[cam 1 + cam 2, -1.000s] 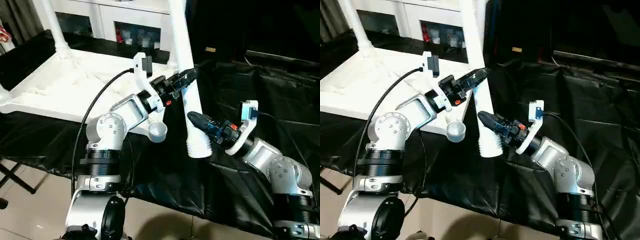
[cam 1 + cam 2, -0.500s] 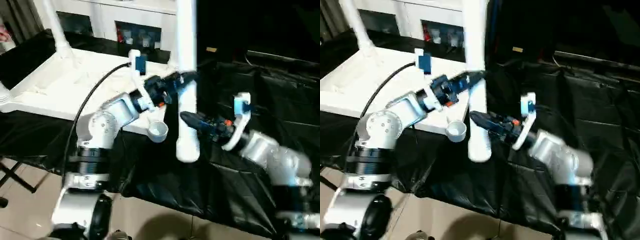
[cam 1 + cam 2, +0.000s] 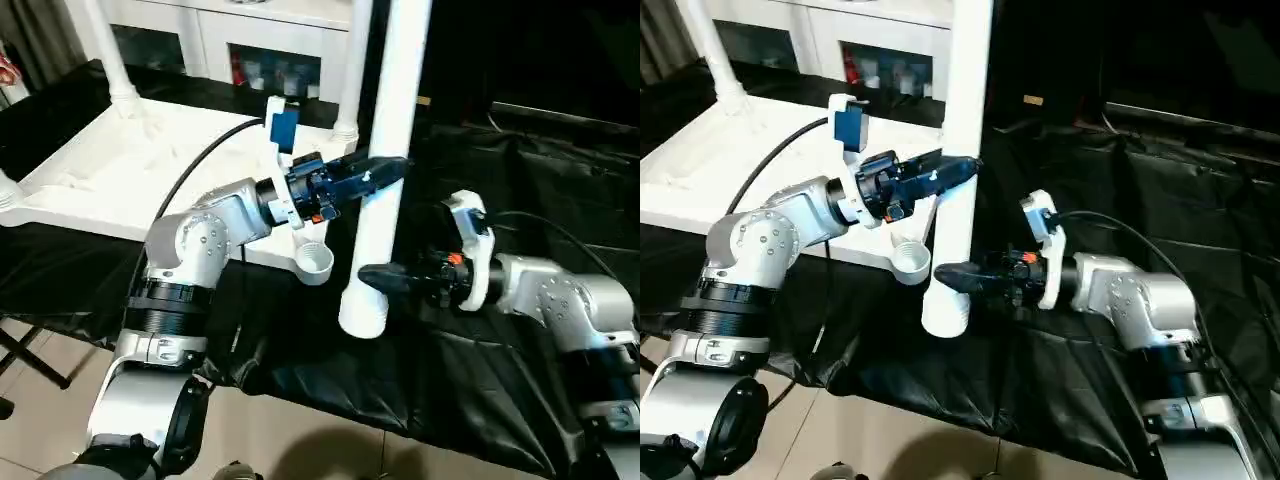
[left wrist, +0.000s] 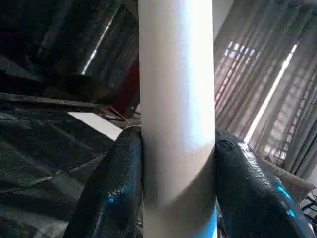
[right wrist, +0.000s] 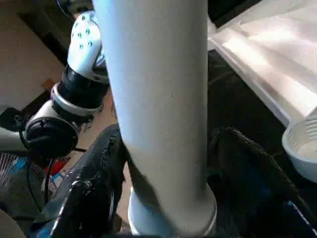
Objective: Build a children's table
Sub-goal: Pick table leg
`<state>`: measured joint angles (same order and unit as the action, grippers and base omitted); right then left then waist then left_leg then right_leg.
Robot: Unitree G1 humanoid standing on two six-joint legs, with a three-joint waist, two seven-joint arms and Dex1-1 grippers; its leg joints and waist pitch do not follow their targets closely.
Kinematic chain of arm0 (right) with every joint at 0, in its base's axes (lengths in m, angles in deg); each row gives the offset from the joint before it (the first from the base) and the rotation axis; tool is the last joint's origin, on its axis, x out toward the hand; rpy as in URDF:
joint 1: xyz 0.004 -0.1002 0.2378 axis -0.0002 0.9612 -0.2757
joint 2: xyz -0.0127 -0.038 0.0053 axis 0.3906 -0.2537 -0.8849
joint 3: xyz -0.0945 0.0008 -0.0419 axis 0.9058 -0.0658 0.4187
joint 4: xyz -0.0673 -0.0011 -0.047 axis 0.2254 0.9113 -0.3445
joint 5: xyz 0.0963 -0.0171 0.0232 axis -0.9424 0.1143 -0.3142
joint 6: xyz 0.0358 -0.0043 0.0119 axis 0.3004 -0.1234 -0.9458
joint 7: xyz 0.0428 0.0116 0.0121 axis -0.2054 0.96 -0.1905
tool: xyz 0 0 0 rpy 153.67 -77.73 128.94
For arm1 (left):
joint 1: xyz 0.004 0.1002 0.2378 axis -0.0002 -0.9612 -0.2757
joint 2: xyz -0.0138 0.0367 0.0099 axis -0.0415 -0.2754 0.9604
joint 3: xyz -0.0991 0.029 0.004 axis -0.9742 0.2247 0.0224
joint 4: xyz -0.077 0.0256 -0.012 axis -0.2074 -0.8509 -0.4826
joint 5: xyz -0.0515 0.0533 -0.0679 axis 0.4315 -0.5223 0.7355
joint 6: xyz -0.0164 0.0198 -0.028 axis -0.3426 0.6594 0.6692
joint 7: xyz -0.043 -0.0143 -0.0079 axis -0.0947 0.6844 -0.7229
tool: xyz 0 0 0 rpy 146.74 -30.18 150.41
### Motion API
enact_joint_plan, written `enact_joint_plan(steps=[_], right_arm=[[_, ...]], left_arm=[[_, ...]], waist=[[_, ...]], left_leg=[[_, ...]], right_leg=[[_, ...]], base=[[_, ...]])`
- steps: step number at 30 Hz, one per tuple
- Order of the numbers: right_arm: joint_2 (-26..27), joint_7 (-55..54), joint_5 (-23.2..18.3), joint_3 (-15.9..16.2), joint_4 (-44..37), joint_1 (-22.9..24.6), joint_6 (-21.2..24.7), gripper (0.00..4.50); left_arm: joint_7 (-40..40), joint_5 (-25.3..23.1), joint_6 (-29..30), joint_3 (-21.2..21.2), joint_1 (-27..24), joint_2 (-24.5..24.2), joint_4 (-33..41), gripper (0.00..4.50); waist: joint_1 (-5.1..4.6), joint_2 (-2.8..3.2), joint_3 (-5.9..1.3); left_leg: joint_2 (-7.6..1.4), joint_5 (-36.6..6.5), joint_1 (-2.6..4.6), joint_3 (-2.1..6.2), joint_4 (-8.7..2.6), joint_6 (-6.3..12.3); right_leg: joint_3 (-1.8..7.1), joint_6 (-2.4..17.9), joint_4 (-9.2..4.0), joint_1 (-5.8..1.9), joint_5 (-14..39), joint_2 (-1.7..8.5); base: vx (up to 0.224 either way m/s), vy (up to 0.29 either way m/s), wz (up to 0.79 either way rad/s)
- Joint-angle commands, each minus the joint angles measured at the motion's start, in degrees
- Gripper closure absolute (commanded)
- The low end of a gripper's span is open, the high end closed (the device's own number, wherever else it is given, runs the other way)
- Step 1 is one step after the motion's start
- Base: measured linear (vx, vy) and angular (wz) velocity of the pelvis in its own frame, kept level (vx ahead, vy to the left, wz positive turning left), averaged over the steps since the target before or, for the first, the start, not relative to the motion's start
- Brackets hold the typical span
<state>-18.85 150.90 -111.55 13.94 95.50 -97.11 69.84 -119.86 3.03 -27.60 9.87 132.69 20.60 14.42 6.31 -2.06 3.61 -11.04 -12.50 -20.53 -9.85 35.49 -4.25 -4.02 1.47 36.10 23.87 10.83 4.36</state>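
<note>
Table leg (image 3: pixel 385 170) clamped by left hand (image 4: pixel 176 198), right hand (image 5: pixel 166 183).

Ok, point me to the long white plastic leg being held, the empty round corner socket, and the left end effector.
Long white tapered plastic leg (image 3: pixel 385 200), left eye view, mid-shaft.
Empty round white corner socket (image 3: pixel 316 262), left eye view, its rim.
Left end effector (image 3: pixel 385 170), left eye view, between its fingertips at the leg.

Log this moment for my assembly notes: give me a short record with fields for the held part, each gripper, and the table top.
held part: white table leg, near upright, thick end down
left gripper: shut on the leg, mid-length
right gripper: shut on the leg, near its lower end
table top: upside down on the black cloth, two legs already standing in far sockets
near corner socket: empty, beside the leg's lower end
</note>
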Motion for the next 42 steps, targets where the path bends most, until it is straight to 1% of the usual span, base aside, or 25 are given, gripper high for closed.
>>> enact_joint_plan(steps=[1,2,3,5,6,8,11,12,14,17,19,21,22,23,24,26,28,29,31,32,34,35,36,39,42], right_arm=[[0.4,0.0,0.9,0.7,0.5,-0.8,-1.2,1.94],[0.4,0.3,0.9,0.9,0.6,-0.8,-1.3,2.0],[0.5,0.3,0.8,0.9,0.6,-0.7,-1.3,2.26],[0.7,0.2,0.7,0.9,0.6,-0.7,-1.3,2.33],[0.9,0.0,0.7,0.7,0.5,-0.5,-1.4,2.42],[1.4,-0.7,0.5,0.0,0.3,-0.1,-1.5,2.49],[2.2,-2.1,-0.2,-1.2,-0.6,0.7,-1.8,2.5],[3.2,-4.9,-0.2,-2.3,-2.0,1.7,-2.2,2.52],[3.9,-7.0,0.2,-2.8,-3.1,2.3,-2.8,2.52],[4.7,-9.2,1.0,-3.1,-3.8,2.8,-3.9,2.56],[5.5,-11.5,1.9,-3.5,-4.2,2.9,-4.8,2.57],[8.5,-21.7,7.4,-3.9,-4.2,2.6,-8.8,2.57],[8.5,-21.7,7.4,-3.9,-4.2,2.6,-8.8,2.57],[9.5,-25.5,9.6,-3.8,-4.3,2.4,-10.4,2.57],[10.2,-27.8,11.5,-3.1,-5.1,2.6,-11.4,2.58],[13.0,-32.9,12.5,-3.6,-6.5,2.6,-10.7,2.59],[14.3,-35.2,13.7,-2.8,-7.5,2.8,-11.4,2.6],[16.1,-38.3,15.3,-1.6,-8.2,2.9,-12.6,2.61],[16.8,-39.6,15.7,-1.3,-8.2,2.8,-13.0,2.61],[17.5,-40.9,16.1,-1.1,-8.0,2.6,-13.0,2.61],[18.2,-42.0,16.6,-1.0,-7.9,2.6,-13.2,2.62],[18.9,-42.9,17.0,-0.9,-7.9,2.7,-13.6,2.62],[18.9,-42.9,17.0,-0.9,-7.9,2.7,-13.6,2.62],[19.9,-44.2,17.8,-0.7,-8.1,2.9,-14.6,2.62],[20.8,-45.2,18.7,-0.8,-8.2,2.9,-15.8,2.62]], left_arm=[[-0.9,1.2,-0.2,0.7,-0.1,0.5,1.8,2.67],[-1.0,1.2,-0.2,0.6,-0.1,0.6,1.8,2.67],[-0.9,1.1,-0.3,0.6,0.0,0.7,1.7,2.67],[-1.0,1.0,-0.4,0.6,-0.1,0.8,1.7,2.68],[-1.0,0.9,-0.5,0.6,-0.3,0.8,1.9,2.68],[-0.7,0.9,-0.7,0.5,-0.6,1.0,2.1,2.68],[-0.1,0.9,-0.9,0.3,-0.8,1.2,2.2,2.68],[2.8,-0.2,-1.4,-0.1,-0.5,1.5,1.6,2.33],[4.7,-0.5,-1.3,-0.8,-0.2,1.9,1.2,1.98],[5.3,-1.3,-2.2,-0.6,-0.4,1.8,1.9,1.87],[6.7,-3.1,-3.8,0.1,-0.9,1.6,3.0,1.65],[16.1,-12.0,-8.8,2.5,-1.4,1.6,3.5,1.57],[16.1,-12.0,-8.8,2.5,-1.4,1.6,3.5,1.57],[20.3,-15.3,-10.4,3.3,-1.3,1.9,3.2,1.57],[25.8,-17.6,-10.0,3.0,-0.8,2.7,2.5,1.57],[34.7,-19.3,-9.6,1.1,0.4,5.2,1.3,1.57],[38.1,-19.7,-9.7,0.5,0.9,6.4,1.1,1.57],[41.4,-20.6,-10.5,0.1,1.5,7.6,0.9,1.57],[42.9,-21.1,-10.9,0.0,1.7,8.1,0.7,1.57],[45.0,-21.8,-11.2,-0.4,2.0,8.5,0.4,1.57],[46.6,-22.8,-11.7,-0.7,2.1,9.0,0.3,1.57],[48.0,-22.7,-12.3,-1.7,2.1,9.6,0.3,1.75],[48.0,-22.7,-12.3,-1.7,2.1,9.6,0.3,1.75],[49.5,-21.4,-13.1,-3.5,2.2,11.1,0.2,2.04],[50.3,-19.4,-13.1,-4.9,2.2,12.6,0.5,2.2]], waist=[[0.11,-0.61,-4.3],[0.18,-0.94,-4.25],[0.24,-1.03,-4.32],[0.25,-1.08,-4.28],[0.31,-0.72,-4.29],[0.28,-0.59,-4.3],[0.27,-0.73,-4.36],[0.32,-0.73,-4.35],[0.3,-0.62,-4.33],[0.31,-0.86,-4.35],[0.28,-0.79,-4.3],[-0.09,-1.19,-4.2],[-0.18,-1.06,-4.21],[-0.05,-0.96,-4.31],[-0.22,-1.71,-4.25],[-0.18,-1.2,-4.17],[-0.17,-1.1,-4.23],[-0.23,-1.29,-4.36],[-0.29,-1.2,-4.24],[-0.19,-0.8,-4.25],[-0.3,-1.01,-4.23],[-0.26,-1.03,-4.21],[-0.36,-0.69,-4.15],[-0.37,-0.53,-4.16],[-0.53,-0.76,-4.14]], left_leg=[[-1.88,0.2,-0.18,0.26,-3.95,3.16],[-1.85,0.3,-0.18,0.22,-3.98,3.35],[-1.93,0.7,-0.04,0.2,-3.94,3.47],[-1.92,1.0,-0.07,0.21,-3.95,3.63],[-1.91,0.8,-0.04,0.24,-3.93,3.55],[-1.92,0.6,-0.03,0.27,-3.96,3.42],[-1.87,0.9,-0.09,0.29,-3.94,3.4],[-1.88,0.8,-0.05,0.29,-3.96,3.35],[-1.96,0.3,-0.04,0.33,-4.01,2.97],[-1.88,0.6,-0.04,0.33,-4.08,2.47],[-2.01,0.5,-0.04,0.39,-4.14,2.38],[-2.17,0.7,-0.25,0.49,-4.24,1.58],[-2.11,0.8,-0.17,0.5,-4.24,1.01],[-1.89,0.5,-0.01,0.4,-4.21,0.79],[-1.79,0.6,-0.07,0.28,-4.24,0.73],[-1.88,0.1,-0.13,0.42,-4.29,-0.09],[-1.84,-0.6,-0.05,0.45,-4.34,-0.13],[-1.84,0.2,-0.06,0.51,-4.29,-0.07],[-1.77,0.1,-0.07,0.53,-4.36,0.24],[-1.73,0.1,-0.1,0.58,-4.35,0.24],[-1.72,-0.4,-0.09,0.55,-4.39,0.25],[-1.65,-0.8,-0.07,0.52,-4.39,0.31],[-1.71,-1.5,-0.07,0.54,-4.44,0.11],[-1.7,-2.0,-0.1,0.62,-4.47,-0.24],[-1.67,-2.5,-0.05,0.55,-4.46,-0.3]], right_leg=[[2.79,13.8,-3.6,-4.34,4.4,4.08],[2.83,13.6,-3.61,-4.33,4.8,4.07],[2.85,13.7,-3.58,-4.27,4.5,4.09],[2.82,13.7,-3.52,-4.23,4.2,4.02],[2.84,13.7,-3.5,-4.2,4.3,4.11],[2.82,13.8,-3.51,-4.21,4.0,4.05],[2.83,14.0,-3.39,-4.29,2.8,4.0],[2.81,14.0,-3.41,-4.29,2.9,4.04],[2.83,13.9,-3.49,-4.24,3.3,4.08],[2.84,13.1,-3.56,-4.29,4.2,4.04],[2.86,12.7,-3.61,-4.24,4.4,4.07],[2.87,11.3,-3.77,-4.15,4.9,4.02],[2.88,10.7,-3.65,-4.11,5.5,4.05],[2.93,10.1,-3.79,-4.23,6.4,4.05],[2.94,9.5,-3.86,-4.21,6.4,3.87],[2.95,8.9,-3.84,-4.14,6.7,3.88],[2.93,9.0,-3.88,-4.1,6.9,3.9],[2.95,9.1,-3.64,-4.09,5.0,3.79],[2.92,9.6,-3.67,-4.02,3.6,3.76],[2.97,9.8,-3.58,-4.06,3.2,3.82],[2.98,9.9,-3.65,-4.1,2.9,3.71],[2.97,9.9,-3.73,-4.11,3.4,3.75],[2.98,9.9,-3.89,-4.02,3.7,3.73],[2.99,10.1,-3.82,-4.1,3.6,3.75],[3.03,10.3,-3.86,-4.08,3.9,3.76]], base=[[0.0,0.0,0.0],[0.0,0.0,0.0],[0.0,0.0,0.0],[0.0,0.0,0.0],[0.0,0.0,0.0],[0.0,0.0,0.0],[0.0,0.0,0.0],[0.0,0.0,0.0],[0.0,0.0,0.0],[0.0,0.0,0.0],[0.0,0.0,0.0],[0.0,0.0,0.0],[0.0,0.0,0.0],[0.0,0.0,0.0],[0.0,0.0,0.0],[0.0,0.0,0.0],[0.0,0.0,0.0],[0.0,0.0,0.0],[0.0,0.0,0.0],[0.0,0.0,0.0],[0.0,0.0,0.0],[0.0,0.0,0.0],[0.0,0.0,0.0],[0.0,0.0,0.0],[0.0,0.0,0.0]])
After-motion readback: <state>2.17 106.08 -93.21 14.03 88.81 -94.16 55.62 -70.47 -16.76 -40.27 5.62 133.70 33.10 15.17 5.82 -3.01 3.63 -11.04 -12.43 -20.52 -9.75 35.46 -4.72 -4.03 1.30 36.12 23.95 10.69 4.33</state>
